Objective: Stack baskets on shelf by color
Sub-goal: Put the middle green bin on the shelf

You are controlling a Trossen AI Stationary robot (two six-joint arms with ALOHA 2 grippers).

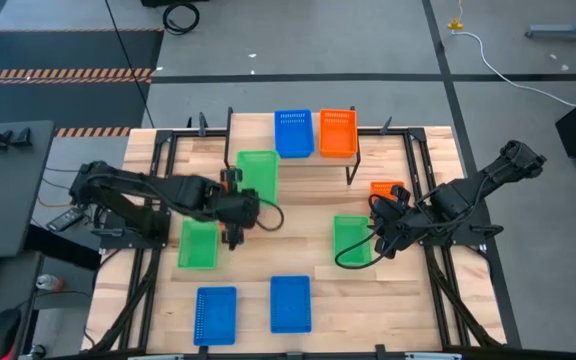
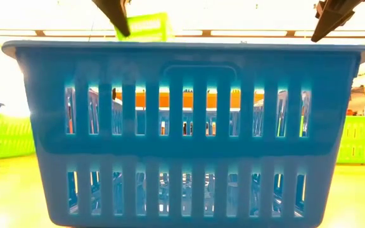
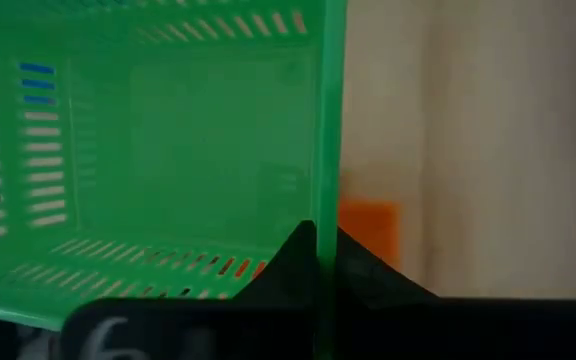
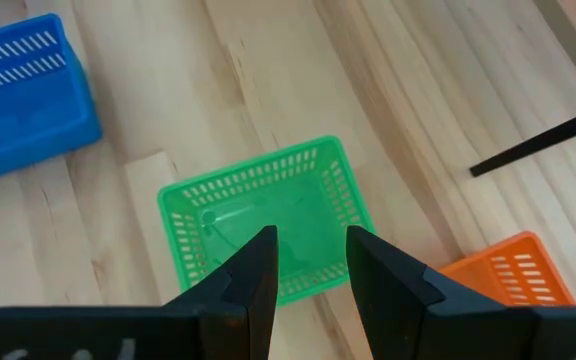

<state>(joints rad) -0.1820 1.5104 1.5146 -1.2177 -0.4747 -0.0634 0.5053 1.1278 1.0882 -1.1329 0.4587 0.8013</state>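
Left gripper (image 1: pixel 234 207) clamped shut on near wall of green basket (image 1: pixel 258 172), held aloft over table centre. Shelf (image 1: pixel 268 150) just beyond, basket's long axis pointing toward it. Right gripper (image 4: pixel 308 262), fingers apart, hovers directly above second green basket (image 4: pixel 268 215), empty.

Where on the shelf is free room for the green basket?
The shelf is bare left of the blue basket, which sits just beside the orange basket. The left tool holds the green basket just before that patch.
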